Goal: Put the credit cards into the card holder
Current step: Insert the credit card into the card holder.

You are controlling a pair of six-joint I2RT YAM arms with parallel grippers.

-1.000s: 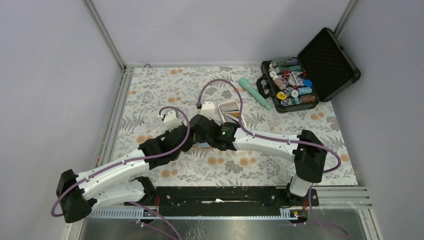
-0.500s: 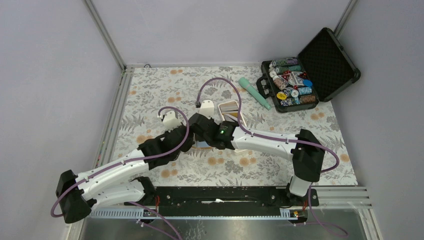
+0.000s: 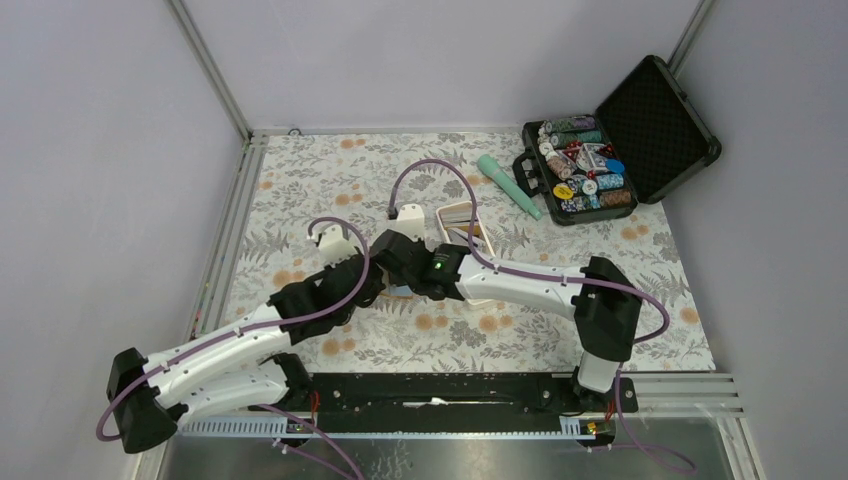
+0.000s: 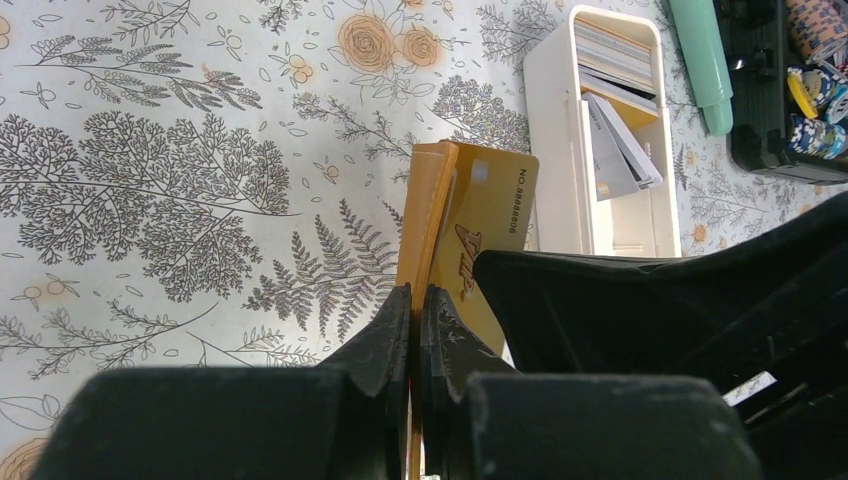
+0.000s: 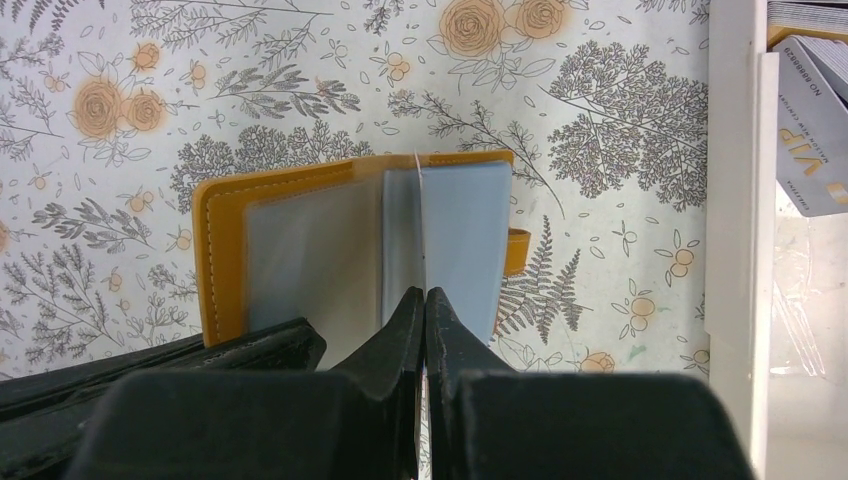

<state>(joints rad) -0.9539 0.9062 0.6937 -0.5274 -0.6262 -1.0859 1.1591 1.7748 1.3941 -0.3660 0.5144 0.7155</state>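
While the card holder (image 5: 225,220) is spread open: a card insertion is judged to be in preparation, not yet done.
Card holder: it is held up above the middle of the worktop (image 3: 330,170), just left of the white tray (image 4: 555,150), with its orange cover and pale blue pockets (image 5: 460,230) showing.
Left gripper (image 4: 415,297): clenched on the thin stitched edge of the holder's cover, apparently so that the booklet is kept from closing or sliding.
Right gripper (image 5: 424,298): pinched tight on 1 clear pocket leaf, seen edge-on, probably so that a pocket mouth is exposed.
Gold card (image 4: 490,220): seen just beside the cover on its right, partly hidden by the right gripper; whether it is inside a pocket cannot be told.
Other credit cards (image 4: 615,60): stacked and leaning in the tray, on the side toward the worktop's far edge.
Change from 1 second earlier: both wrists have been shifted slightly toward the left edge, more of the tray is covered by the right arm, and both grips are unchanged.
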